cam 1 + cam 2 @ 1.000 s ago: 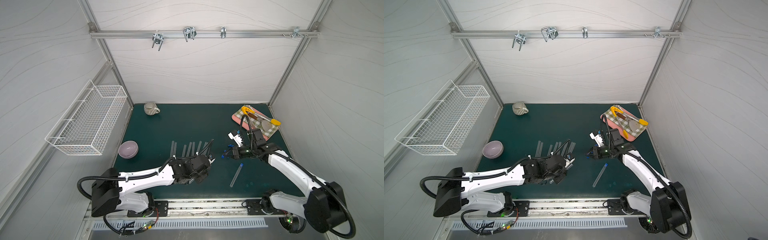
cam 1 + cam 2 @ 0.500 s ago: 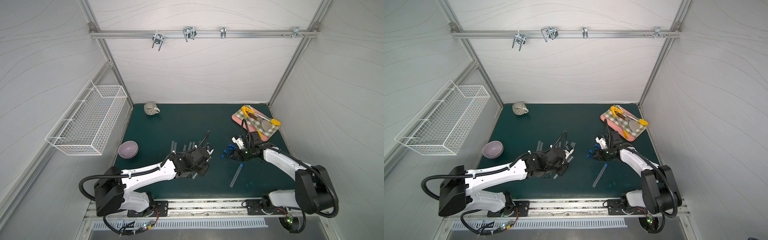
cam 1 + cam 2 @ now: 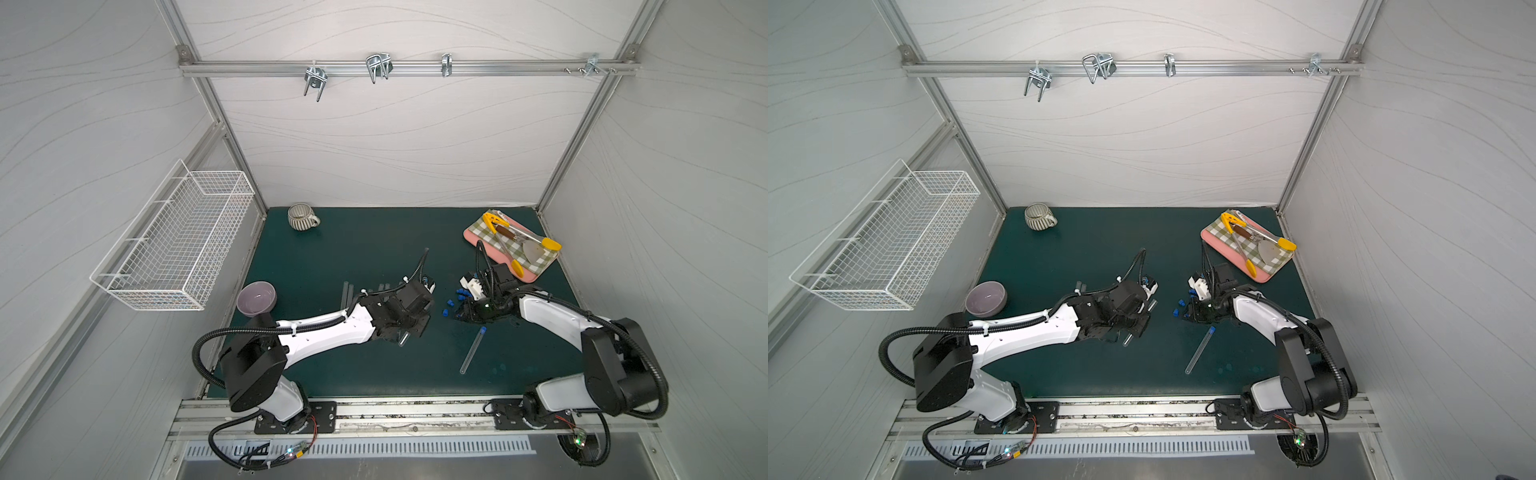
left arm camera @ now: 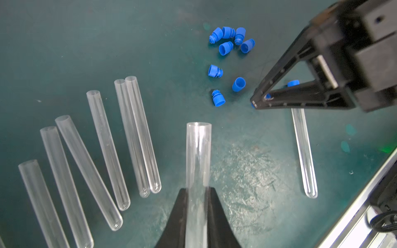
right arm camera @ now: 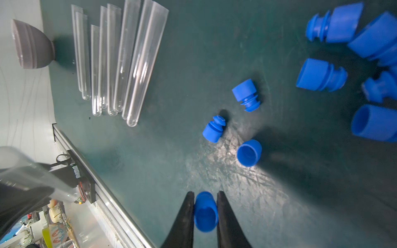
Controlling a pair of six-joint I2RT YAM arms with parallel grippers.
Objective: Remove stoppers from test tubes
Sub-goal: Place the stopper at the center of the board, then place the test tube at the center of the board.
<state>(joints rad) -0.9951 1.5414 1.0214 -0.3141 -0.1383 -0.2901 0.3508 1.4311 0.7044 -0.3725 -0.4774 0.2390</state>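
The right hand point(image 5: 205, 193) is closed on a blue stopper point(image 5: 205, 212), pinched between its two fingers low over the surface point(image 3: 353, 249). The left hand point(image 4: 198, 190) grips a clear tube point(image 4: 197, 154) whose mouth is open, so this pair is already parted.

The step in hand looks like setting both pieces down. The loose stoppers point(image 4: 227, 38) lie just ahead of the right hand's fingertips. It would be best to let go low and near them, so the plug does not bounce or roll off. One capped tube point(image 3: 473, 349) lies on the surface with its blue end just beside the right hand, which should open without nudging it. The empty tubes point(image 4: 103, 146) lie in a loose row close by the left hand. The held tube should go down flat and in line with them, then be released gently, since round tubes roll.

The surface is a dark green mat, scuffed pale between the two hands. Around it stand white walls, with a metal rail point(image 3: 407, 66) carrying hooks overhead. A wire basket point(image 3: 174, 245) hangs on the side wall. A lilac bowl point(image 3: 256, 297), a striped mug point(image 3: 301, 217) and a pink tray point(image 3: 536, 276) of utensils sit well apart from the work.
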